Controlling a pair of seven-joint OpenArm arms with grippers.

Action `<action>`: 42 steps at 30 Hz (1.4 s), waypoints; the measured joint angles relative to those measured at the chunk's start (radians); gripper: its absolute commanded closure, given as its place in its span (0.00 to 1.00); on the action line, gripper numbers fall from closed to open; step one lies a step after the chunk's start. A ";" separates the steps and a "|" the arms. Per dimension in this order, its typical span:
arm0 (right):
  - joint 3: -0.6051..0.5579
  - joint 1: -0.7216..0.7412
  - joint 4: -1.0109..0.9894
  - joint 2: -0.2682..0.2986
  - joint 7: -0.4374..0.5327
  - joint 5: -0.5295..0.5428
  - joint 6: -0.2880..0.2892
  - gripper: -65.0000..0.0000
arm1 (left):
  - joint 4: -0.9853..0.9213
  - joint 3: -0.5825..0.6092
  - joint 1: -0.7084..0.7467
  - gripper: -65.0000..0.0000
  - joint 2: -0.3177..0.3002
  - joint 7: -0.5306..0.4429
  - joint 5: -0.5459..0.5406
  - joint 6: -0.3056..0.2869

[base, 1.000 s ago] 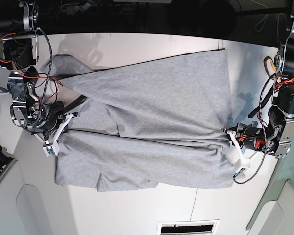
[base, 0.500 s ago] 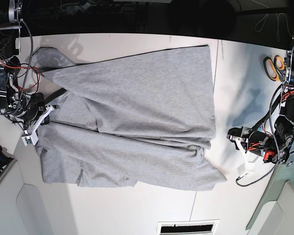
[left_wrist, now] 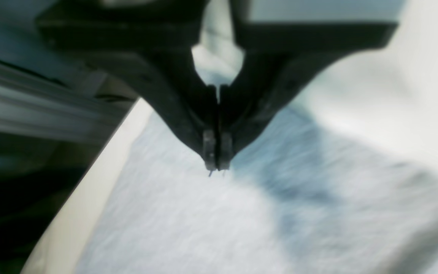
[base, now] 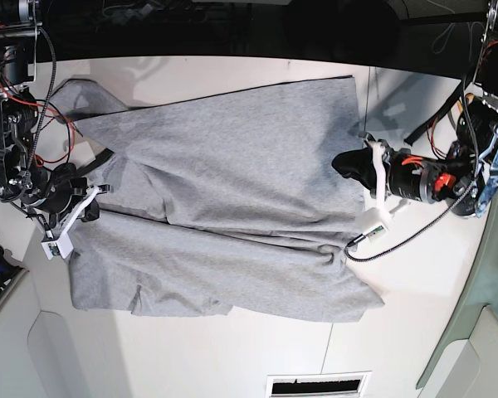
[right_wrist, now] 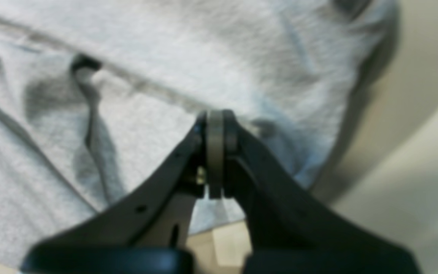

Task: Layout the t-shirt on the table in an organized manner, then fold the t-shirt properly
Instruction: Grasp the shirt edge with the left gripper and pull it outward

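Item 1, shirt (base: 232, 207): grey, spread across the middle of the desk (base: 415, 332), partly folded. One broad panel lies diagonally over the rest; a second layer runs along the near side. One sleeve pokes out toward the far corner on the right arm's side. A pointed flap of cloth reaches toward the near edge on the left arm's side. Print side not visible.

Item 2, desk: white, carrying the shirt and orange-handled scissors; bare surface shows along the near edge and at both ends.

Item 3, left end effector (left_wrist: 216, 161): jaws pressed together with nothing between them. It hovers over grey cloth near the shirt's edge in the left wrist view, which is blurred. In the base view it sits at the shirt's hem on the left arm's side, about halfway between the far and near edges.

Item 4, right end effector (right_wrist: 215, 152): jaws fully closed over the shirt. Whether a pinch of cloth is caught between them cannot be told from the blurred wrist view. In the base view it sits at the shirt's edge on the right arm's side.

Containers: none visible.
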 measured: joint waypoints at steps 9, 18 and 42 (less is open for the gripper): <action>0.000 -0.029 0.000 -0.019 0.018 -0.016 0.000 1.00 | -0.041 0.002 0.143 1.00 0.064 -0.174 0.287 0.053; 0.000 -0.035 -0.038 -0.019 0.029 0.005 0.003 1.00 | -0.196 -0.006 0.116 1.00 -0.019 -0.310 0.277 0.046; 0.027 -0.328 0.044 -0.031 0.152 0.152 0.121 1.00 | -0.346 -0.008 -0.051 1.00 -0.069 -0.343 0.681 0.243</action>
